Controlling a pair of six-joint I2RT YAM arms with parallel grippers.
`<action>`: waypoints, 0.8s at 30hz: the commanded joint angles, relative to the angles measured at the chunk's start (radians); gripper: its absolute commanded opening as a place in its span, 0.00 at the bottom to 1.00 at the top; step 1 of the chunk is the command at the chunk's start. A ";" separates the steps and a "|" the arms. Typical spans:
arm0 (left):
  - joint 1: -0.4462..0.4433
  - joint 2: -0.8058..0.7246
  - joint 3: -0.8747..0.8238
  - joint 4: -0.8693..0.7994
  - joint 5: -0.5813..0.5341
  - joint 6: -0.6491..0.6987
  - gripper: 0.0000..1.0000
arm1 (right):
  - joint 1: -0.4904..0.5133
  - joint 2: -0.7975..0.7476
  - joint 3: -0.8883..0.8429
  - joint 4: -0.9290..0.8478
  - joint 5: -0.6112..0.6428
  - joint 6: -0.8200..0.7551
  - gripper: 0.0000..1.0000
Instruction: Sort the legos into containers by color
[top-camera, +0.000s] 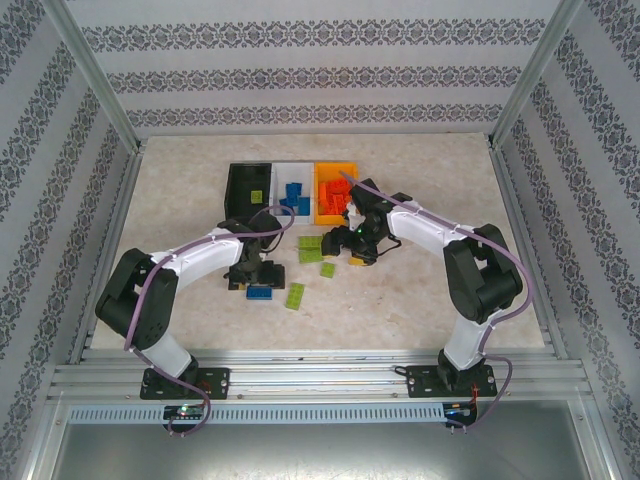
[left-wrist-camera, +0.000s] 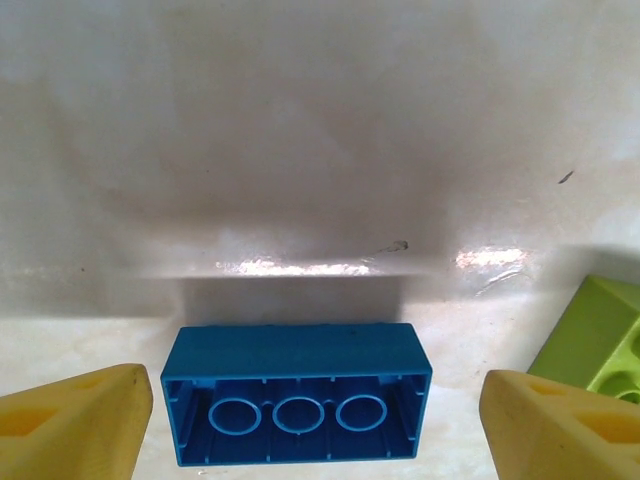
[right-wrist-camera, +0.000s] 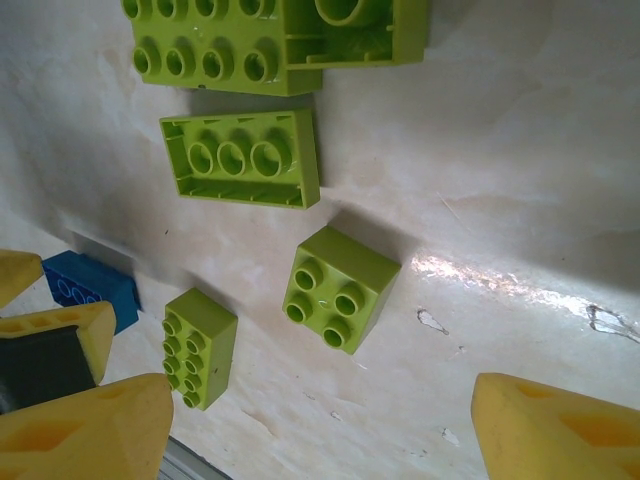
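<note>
Blue legos (top-camera: 296, 196) are piled in the white bin (top-camera: 293, 166). Orange-red legos (top-camera: 337, 200) are piled in the orange bin (top-camera: 318, 190), and one green lego (top-camera: 258, 194) is seen in the black bin (top-camera: 240, 180). The three bins are lined up side by side near the far edge of the tabletop (top-camera: 430, 300), about midway between its left and right edges. Black is on the left, white in the middle and orange on the right.

One blue brick (left-wrist-camera: 297, 400) is found on the tabletop in front of the black bin, closer to the near edge. It is turned so that its hollow side with three rings is shown to the left wrist camera. The left gripper (left-wrist-camera: 315, 425) is held low at this brick with its jaws spread wide. A yellow fingertip (left-wrist-camera: 75, 420) is seen on each side, and a gap is left on both sides, so the brick is not squeezed.

Several green bricks (top-camera: 312, 247) are scattered in front of the white and orange bins. A square green brick (right-wrist-camera: 340, 288) and a small long one (right-wrist-camera: 200, 347) are set studs up, and another (right-wrist-camera: 243, 158) is turned hollow side up. The right gripper (right-wrist-camera: 320, 430) is held above them with its jaws wide apart, and nothing is held between them.
</note>
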 joint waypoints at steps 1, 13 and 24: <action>-0.009 0.019 -0.030 0.005 0.002 -0.026 0.85 | -0.007 -0.023 -0.014 -0.016 0.007 -0.023 0.79; -0.009 0.034 -0.050 0.021 0.012 -0.037 0.68 | -0.008 -0.035 -0.024 -0.014 0.012 -0.026 0.80; 0.007 0.002 0.083 -0.011 0.003 -0.030 0.64 | -0.009 -0.044 -0.031 -0.015 0.019 -0.023 0.80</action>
